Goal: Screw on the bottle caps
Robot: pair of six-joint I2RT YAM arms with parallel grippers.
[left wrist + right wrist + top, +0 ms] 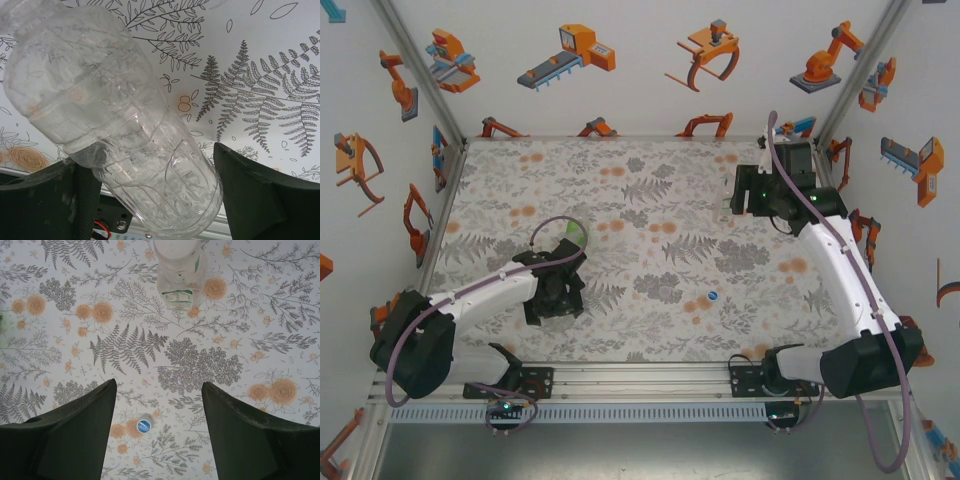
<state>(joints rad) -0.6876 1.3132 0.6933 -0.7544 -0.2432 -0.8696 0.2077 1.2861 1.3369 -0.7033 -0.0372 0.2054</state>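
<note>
A clear ribbed bottle point(145, 165) lies slantwise between the fingers of my left gripper point(150, 160), its base towards the camera. The left finger presses its side and the right finger meets its lower edge, so the gripper is shut on it. From above, the left gripper point(556, 298) hangs over the near left of the table. A blue cap point(144, 425) point(712, 296) lies on the mat. My right gripper point(159, 384) point(748, 198) hovers open and empty high above it. A second clear bottle point(179, 270), with a pale greenish label, stands beyond the right gripper.
The floral mat point(650, 260) covers the table, ringed by white walls with robot stickers. Something green point(578, 235) shows just beyond the left gripper, half behind its cable; what it is I cannot tell. The metal rail point(640, 378) runs along the near edge.
</note>
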